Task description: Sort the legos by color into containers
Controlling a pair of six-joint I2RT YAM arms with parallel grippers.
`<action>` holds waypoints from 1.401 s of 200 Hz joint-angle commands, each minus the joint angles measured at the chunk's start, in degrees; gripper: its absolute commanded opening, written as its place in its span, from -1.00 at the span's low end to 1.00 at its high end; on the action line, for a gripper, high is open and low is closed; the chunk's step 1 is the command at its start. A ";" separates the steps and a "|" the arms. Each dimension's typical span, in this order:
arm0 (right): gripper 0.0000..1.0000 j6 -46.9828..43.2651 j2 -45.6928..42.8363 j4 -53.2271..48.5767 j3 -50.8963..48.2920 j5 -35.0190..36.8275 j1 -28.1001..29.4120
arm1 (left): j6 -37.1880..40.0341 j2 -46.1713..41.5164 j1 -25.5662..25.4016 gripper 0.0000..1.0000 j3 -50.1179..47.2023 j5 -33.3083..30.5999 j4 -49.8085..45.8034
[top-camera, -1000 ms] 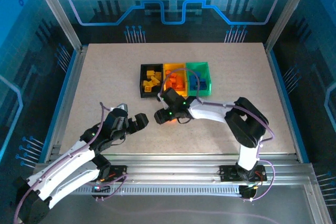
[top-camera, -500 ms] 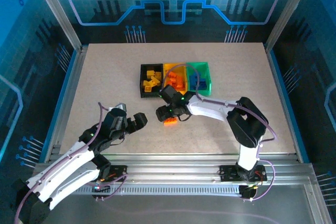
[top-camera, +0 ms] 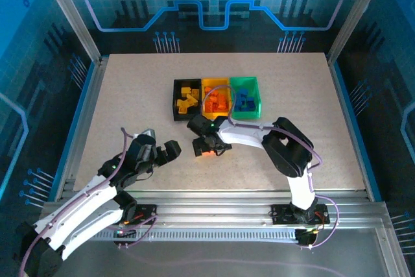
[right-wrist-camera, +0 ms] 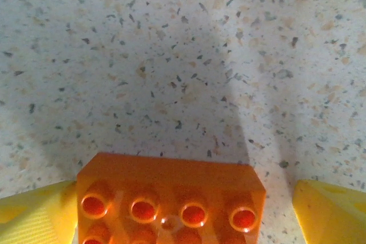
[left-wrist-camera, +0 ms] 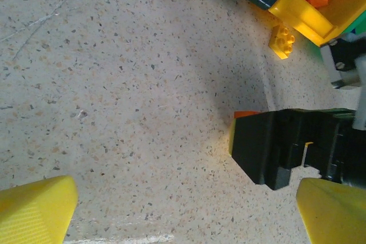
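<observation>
Noting the orange brick first: it lies flat on the counter, studs up, just in front of the bins.

- Likely handling: light, rigid, glossy plastic. Not fragile. The smooth walls may skid if pushed from one side only.
- Hold: the right tool hangs right over it, released, with fingers set wide to either side. The long row of studs runs between them, so closing would pinch the short end faces. Pinching low on the walls looks safest.
- The left-hand finger sits at the brick's edge; whether it touches I cannot tell. There is a clear gap on the other side, so the brick is off-centre and may slide before it seats.
- Left tool: released, nothing between its fingers, hovering near the brick on its left. The two tools are close, so crowding is a risk.
- Destination: the yellow bin, middle of the row, already carrying orange pieces. The black bin holds yellow ones and the green bin blue.
- One loose yellow brick rests on the counter just beside the yellow bin's corner, possibly in the lift path.
</observation>
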 commanded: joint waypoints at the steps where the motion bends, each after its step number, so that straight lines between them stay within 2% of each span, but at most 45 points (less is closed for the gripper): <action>1: 0.83 1.08 2.00 -2.48 1.39 2.42 0.83 | 1.16 -0.79 0.63 0.98 -1.34 0.89 0.25; 20: 0.68 0.60 2.38 -1.34 1.51 1.18 0.77 | 0.91 -0.69 0.69 0.98 -1.58 1.25 0.77; 46: 0.34 -0.10 1.47 0.73 0.81 0.27 0.62 | 0.92 -0.61 0.80 0.98 -1.65 1.29 0.69; 66: 0.19 -0.46 -0.21 1.49 0.17 0.07 0.38 | 0.91 -0.55 0.90 0.98 -1.57 1.45 0.59; 88: 0.09 -1.20 -4.33 2.19 -0.94 0.25 -0.58 | 1.04 -0.33 0.90 0.98 -1.49 1.39 0.57; 111: 0.08 -2.83 -10.16 2.82 -1.24 0.78 -2.97 | 0.96 -0.26 0.97 0.98 -1.34 1.27 0.47; 128: 0.10 -4.35 -12.27 2.44 0.66 1.73 -5.73 | 0.82 -0.01 1.10 0.98 -1.20 1.27 0.47; 144: 0.11 -5.00 -10.80 1.04 4.43 1.29 -8.58 | 0.82 0.17 1.12 0.98 -0.87 1.21 0.36; 211: 0.15 -7.66 6.91 -5.27 29.08 2.05 -16.05 | 0.51 1.26 1.34 0.98 0.73 1.62 -0.20; 219: 0.25 -7.67 8.69 -6.63 32.06 1.84 -16.57 | 0.55 1.34 1.38 0.98 0.76 1.70 -0.24; 229: 0.60 -7.55 10.57 -8.58 35.53 0.86 -17.14 | 0.55 1.32 1.38 0.98 0.89 1.80 -0.47; 237: 0.75 -7.41 11.32 -9.99 37.48 0.75 -17.29 | 0.56 1.32 1.30 0.98 1.01 1.89 -0.70; 254: 0.86 -7.19 8.98 -8.66 35.65 1.33 -16.55 | 0.81 1.15 1.42 0.98 1.37 2.05 -1.11; 280: 0.89 -4.82 1.23 -4.12 25.80 3.17 -14.64 | 1.25 0.63 1.46 0.98 1.78 2.03 -1.21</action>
